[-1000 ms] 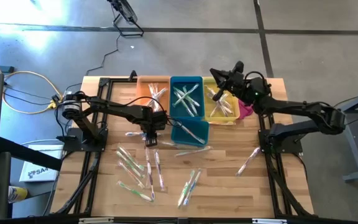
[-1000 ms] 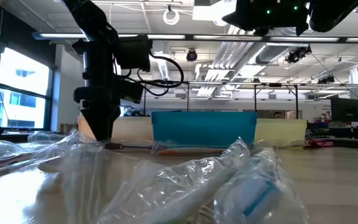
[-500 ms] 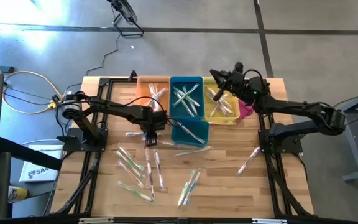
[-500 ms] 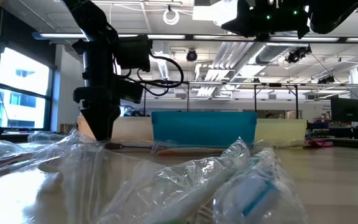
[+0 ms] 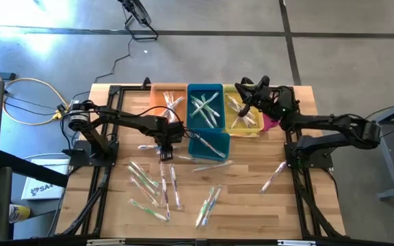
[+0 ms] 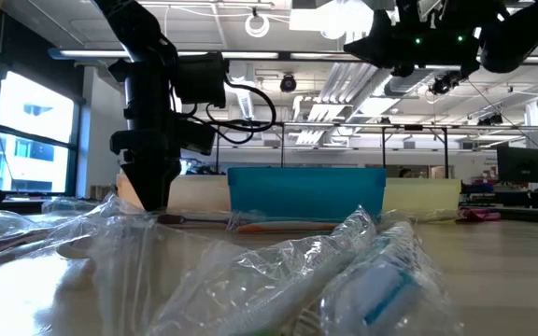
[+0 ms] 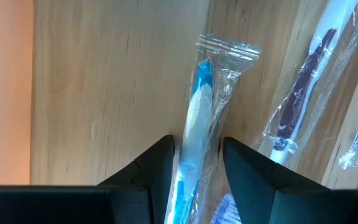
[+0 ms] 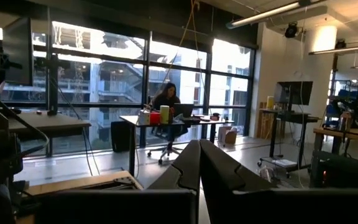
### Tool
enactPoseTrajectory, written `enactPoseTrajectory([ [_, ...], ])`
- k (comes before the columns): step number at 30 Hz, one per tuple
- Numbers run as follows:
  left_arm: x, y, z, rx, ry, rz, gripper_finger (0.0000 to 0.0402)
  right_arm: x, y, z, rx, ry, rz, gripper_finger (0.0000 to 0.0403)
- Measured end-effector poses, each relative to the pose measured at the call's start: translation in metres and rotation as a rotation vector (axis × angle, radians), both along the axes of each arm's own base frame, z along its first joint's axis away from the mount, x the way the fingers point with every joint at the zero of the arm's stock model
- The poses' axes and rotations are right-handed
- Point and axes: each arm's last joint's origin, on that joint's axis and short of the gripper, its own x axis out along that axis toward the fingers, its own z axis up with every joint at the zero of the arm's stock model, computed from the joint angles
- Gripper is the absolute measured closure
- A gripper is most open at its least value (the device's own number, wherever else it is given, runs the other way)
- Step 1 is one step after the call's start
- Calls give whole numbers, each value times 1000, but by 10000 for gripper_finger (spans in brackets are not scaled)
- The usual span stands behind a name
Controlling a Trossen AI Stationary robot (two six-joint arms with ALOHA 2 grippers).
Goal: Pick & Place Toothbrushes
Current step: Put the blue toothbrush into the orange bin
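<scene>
Many toothbrushes in clear wrappers lie on the wooden table, among them groups at the near left and near middle. My left gripper points down onto one blue-handled toothbrush and is part open around it. My right gripper hangs shut, nothing in it, above the yellow bin; its wrist view shows the closed fingers pointing into the room. More toothbrushes lie in the orange bin and the blue bin. My left gripper has the wrapped toothbrush between its two fingers at the blue handle, some way back from the wrapper's crimped end. The fingers come from above, pointing down, and lie across it. The toothbrush lies flat on the table.
A second blue tray sits in front of the blue bin, beside my left gripper. A pink cloth lies right of the yellow bin. One wrapped toothbrush lies alone near the right arm's base. Another wrapped brush lies close to the one between my left gripper's fingers.
My right gripper, still shut, has drawn back a little toward the table's right edge over the yellow bin and has sunk slightly. My left gripper and the toothbrush under it have kept still.
</scene>
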Motion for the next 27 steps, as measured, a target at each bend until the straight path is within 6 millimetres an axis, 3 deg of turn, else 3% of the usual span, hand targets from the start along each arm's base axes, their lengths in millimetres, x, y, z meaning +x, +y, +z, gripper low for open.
enactPoseTrajectory([
  [6, 0, 0, 0, 6, 2, 4, 275, 0, 3, -10, 28, 38, 87, 401],
  [18, 0, 1, 0, 19, 5, 7, 379, -5, 6, -27, 67, 75, 123, 401],
  [27, -1, 1, 1, 29, 5, 10, 374, -5, 7, -27, 53, 76, 130, 401],
])
